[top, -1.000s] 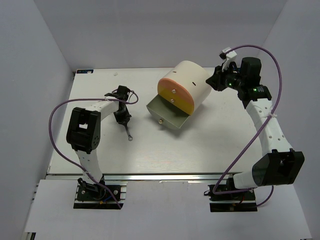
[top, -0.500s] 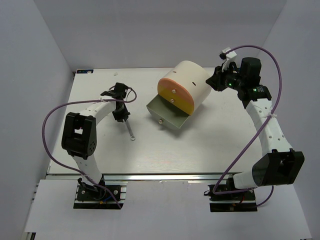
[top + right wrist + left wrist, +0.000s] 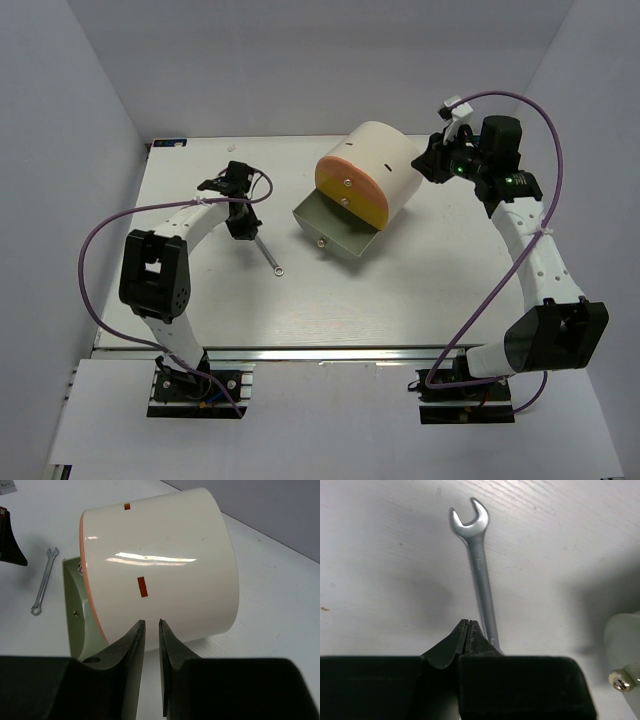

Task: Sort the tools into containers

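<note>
The small silver wrench (image 3: 268, 255) lies flat on the table left of the cream drum cabinet (image 3: 385, 160). In the left wrist view the wrench (image 3: 481, 575) runs away from my left gripper (image 3: 468, 622), whose jaws are pressed together with nothing between them. The wrench's near end passes beside and under the right finger. My left gripper (image 3: 242, 228) sits at the wrench's far-left end. The grey-green drawer (image 3: 335, 228) stands pulled out below the orange front (image 3: 350, 190). My right gripper (image 3: 150, 622) hovers behind the cabinet (image 3: 165, 565), jaws slightly apart and empty. No screwdrivers show.
A metal knob (image 3: 620, 680) of the open drawer shows at the right edge of the left wrist view. The right wrist view also shows the wrench (image 3: 44, 581) and the drawer's side (image 3: 75, 610). White walls enclose the table on three sides.
The wrench has slid and swung right across the table, toward the open drawer, with my left gripper at its end. The right arm has not moved.
</note>
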You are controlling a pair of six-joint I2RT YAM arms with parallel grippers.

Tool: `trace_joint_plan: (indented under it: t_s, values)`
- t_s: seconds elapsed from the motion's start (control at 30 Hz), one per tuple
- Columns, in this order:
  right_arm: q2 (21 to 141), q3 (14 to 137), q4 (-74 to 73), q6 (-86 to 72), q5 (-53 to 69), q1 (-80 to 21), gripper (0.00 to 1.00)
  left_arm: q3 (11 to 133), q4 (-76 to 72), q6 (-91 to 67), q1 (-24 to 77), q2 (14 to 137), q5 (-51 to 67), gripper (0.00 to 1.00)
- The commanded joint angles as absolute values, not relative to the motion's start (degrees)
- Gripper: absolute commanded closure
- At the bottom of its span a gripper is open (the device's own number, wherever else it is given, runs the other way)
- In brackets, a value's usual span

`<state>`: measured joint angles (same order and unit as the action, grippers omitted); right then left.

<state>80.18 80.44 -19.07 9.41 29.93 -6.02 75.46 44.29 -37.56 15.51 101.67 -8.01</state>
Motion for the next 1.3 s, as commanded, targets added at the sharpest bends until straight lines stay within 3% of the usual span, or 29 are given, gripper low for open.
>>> trace_joint_plan:
  t_s: [0.0, 0.13, 0.17, 0.23, 0.53, 0.87, 1.03, 1.2, 1.27]
  values:
    - [78.4, 80.0, -16.9, 9.1, 29.7, -5.8, 0.77, 75.5, 41.8, -38.8, 15.8, 99.8, -4.1, 1.0]
    - [78.2, 79.5, -17.0, 9.3, 29.7, -5.8, 0.77, 77.2, 41.4, -39.5, 16.0, 101.7, -2.6, 0.63]
    - [78.1, 79.5, -16.9, 9.3, 29.6, -5.8, 0.77, 78.0, 42.4, -39.3, 16.1, 102.2, -2.6, 0.6]
    - [78.1, 79.4, -16.8, 9.3, 29.5, -5.8, 0.77, 77.8, 43.0, -38.8, 16.1, 103.3, -2.6, 0.54]
    - [78.0, 78.5, -16.4, 9.4, 29.4, -5.8, 0.76, 73.9, 40.6, -39.5, 17.0, 107.5, -1.1, 0.52]
    - [77.9, 78.4, -16.3, 9.4, 29.3, -5.7, 0.76, 77.4, 42.5, -40.3, 19.1, 115.7, -5.0, 0.55]
    - [77.6, 78.1, -16.3, 9.6, 28.9, -5.6, 0.76, 76.5, 44.6, -40.1, 19.2, 118.6, -6.9, 0.83]
    - [77.6, 77.9, -15.8, 9.1, 29.4, -5.5, 0.76, 72.7, 44.2, -38.9, 19.1, 119.5, -6.9, 1.0]
    - [77.6, 78.0, -15.7, 9.0, 29.4, -5.5, 0.77, 71.6, 43.7, -38.7, 19.1, 119.0, -6.9, 1.0]
